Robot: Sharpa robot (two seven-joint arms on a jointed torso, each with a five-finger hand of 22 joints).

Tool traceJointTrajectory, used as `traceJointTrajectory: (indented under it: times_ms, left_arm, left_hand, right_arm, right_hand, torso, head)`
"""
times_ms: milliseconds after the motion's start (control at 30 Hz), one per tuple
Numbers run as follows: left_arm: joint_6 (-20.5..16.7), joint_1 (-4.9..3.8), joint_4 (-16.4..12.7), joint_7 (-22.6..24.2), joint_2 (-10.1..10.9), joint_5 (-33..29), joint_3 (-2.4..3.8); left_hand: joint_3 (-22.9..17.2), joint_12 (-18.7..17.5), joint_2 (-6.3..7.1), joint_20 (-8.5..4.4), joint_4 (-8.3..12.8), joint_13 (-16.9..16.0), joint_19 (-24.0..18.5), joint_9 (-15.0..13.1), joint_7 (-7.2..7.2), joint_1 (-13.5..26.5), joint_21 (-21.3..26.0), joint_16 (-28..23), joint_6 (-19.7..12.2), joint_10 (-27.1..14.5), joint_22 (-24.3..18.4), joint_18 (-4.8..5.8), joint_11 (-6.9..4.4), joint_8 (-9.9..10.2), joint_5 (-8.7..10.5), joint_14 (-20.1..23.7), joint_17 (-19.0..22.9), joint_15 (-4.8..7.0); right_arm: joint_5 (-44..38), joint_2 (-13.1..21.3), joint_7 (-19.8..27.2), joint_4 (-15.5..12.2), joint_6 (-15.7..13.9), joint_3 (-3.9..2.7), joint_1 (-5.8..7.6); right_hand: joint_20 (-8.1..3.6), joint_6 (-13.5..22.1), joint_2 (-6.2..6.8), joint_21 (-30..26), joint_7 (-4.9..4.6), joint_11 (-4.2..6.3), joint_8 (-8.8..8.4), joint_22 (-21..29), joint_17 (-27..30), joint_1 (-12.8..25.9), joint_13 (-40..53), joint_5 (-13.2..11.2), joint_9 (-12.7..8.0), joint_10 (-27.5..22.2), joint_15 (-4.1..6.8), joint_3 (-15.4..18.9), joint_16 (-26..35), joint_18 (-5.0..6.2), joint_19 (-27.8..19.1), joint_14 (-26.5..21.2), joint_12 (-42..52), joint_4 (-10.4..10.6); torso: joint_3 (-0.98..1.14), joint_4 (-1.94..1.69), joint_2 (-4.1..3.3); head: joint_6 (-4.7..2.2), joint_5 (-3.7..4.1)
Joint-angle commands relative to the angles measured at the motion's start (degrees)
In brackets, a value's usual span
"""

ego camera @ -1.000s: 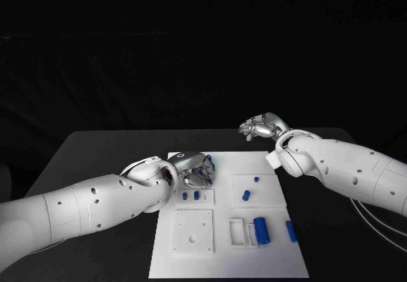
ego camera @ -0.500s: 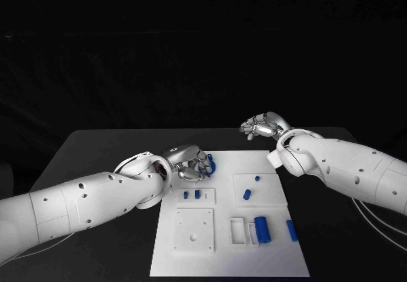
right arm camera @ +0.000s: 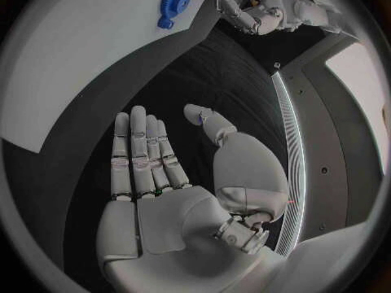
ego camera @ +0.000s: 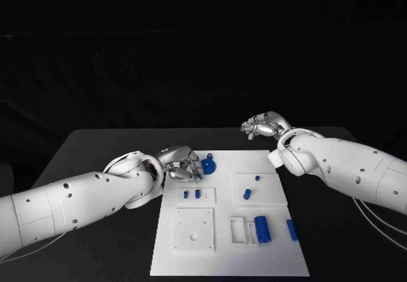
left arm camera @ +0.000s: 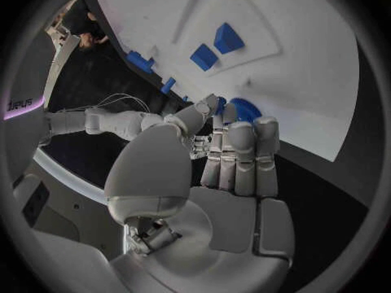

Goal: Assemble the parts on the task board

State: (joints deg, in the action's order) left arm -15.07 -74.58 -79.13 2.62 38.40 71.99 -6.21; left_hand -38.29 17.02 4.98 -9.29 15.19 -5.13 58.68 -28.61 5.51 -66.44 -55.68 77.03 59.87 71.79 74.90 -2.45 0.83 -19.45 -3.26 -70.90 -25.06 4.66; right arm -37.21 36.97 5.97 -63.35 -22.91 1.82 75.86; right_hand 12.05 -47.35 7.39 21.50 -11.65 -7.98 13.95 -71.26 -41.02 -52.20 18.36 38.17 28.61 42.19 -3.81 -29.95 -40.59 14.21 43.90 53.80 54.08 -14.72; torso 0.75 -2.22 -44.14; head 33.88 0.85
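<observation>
A black table (ego camera: 102,147) carries the white task board (ego camera: 224,247). The left robot hand (ego camera: 182,167) sits at the board's far left corner, fingers curled beside a blue gear (ego camera: 207,166), holding a small blue part. The right robot hand (ego camera: 263,126) hovers beyond the board, fingers spread, empty. Blue parts (ego camera: 263,230) lie on the board.

Your left hand (ego camera: 180,165) sits at the task board (ego camera: 227,258)'s far left corner, fingers curled, seemingly touching a blue gear-like part (ego camera: 207,165); your right hand (ego camera: 261,126) hovers beyond the board.
</observation>
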Motion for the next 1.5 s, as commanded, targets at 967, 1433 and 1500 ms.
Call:
traceJointTrajectory:
  times_ms: [967, 1433, 1500]
  left_arm:
    - [3.4, -0.01, 0.9, -0.3, 1.6, 2.5, 0.01]
    - [2.9, -0.01, 1.2, -1.4, 1.1, 1.7, 0.00]
    - [3.1, -0.01, 1.2, -1.3, 1.1, 1.7, 0.00]
  left_hand:
    - [-0.4, -0.4, -0.59, -1.03, 0.3, 0.0, 0.3, 0.0, -0.03, -0.2, -0.4, 0.4, 0.3, 1.6, 1.0, -4.24, 0.83, -0.2, -0.14, -0.3, 0.1, 0.15]
    - [-0.4, -0.5, -0.61, -1.04, 0.2, 0.0, 0.3, 0.0, -0.02, -0.1, -0.5, 0.4, 0.3, 1.7, 0.9, -4.24, 0.82, -0.2, -0.13, -0.4, 0.1, 0.16]
    - [-0.4, -0.5, -0.60, -1.04, 0.3, 0.0, 0.3, 0.0, -0.02, -0.1, -0.5, 0.4, 0.3, 1.7, 0.9, -4.25, 0.82, -0.2, -0.13, -0.4, 0.1, 0.16]
  right_arm:
    - [0.0, 0.3, 0.5, 0.0, 0.6, -0.04, -0.01]
    - [0.0, 0.1, 0.5, 0.1, 0.8, -0.04, -0.02]
    - [0.0, 0.1, 0.5, 0.1, 0.8, -0.04, -0.02]
  right_hand:
    - [-0.20, 0.4, -0.54, -0.2, 0.17, 0.10, 0.34, -0.1, 0.1, -0.1, -0.2, 0.2, -0.1, -0.5, -0.07, 0.3, -0.4, 0.79, -0.2, -0.4, 0.3, -0.1]
    - [-0.20, 0.4, -0.55, -0.2, 0.17, 0.10, 0.36, -0.1, 0.2, -0.1, -0.3, 0.2, -0.1, -0.5, -0.07, 0.3, -0.4, 0.79, -0.2, -0.4, 0.3, -0.1]
    - [-0.20, 0.4, -0.54, -0.2, 0.17, 0.10, 0.36, -0.1, 0.2, -0.1, -0.3, 0.2, -0.1, -0.5, -0.07, 0.3, -0.4, 0.79, -0.2, -0.4, 0.3, -0.1]
  torso:
    - [0.02, 0.06, -0.05]
    - [0.02, 0.05, -0.05]
    - [0.03, 0.06, -0.04]
  head:
    - [0.27, 0.07]
    - [0.27, 0.09]
    - [0.22, 0.12]
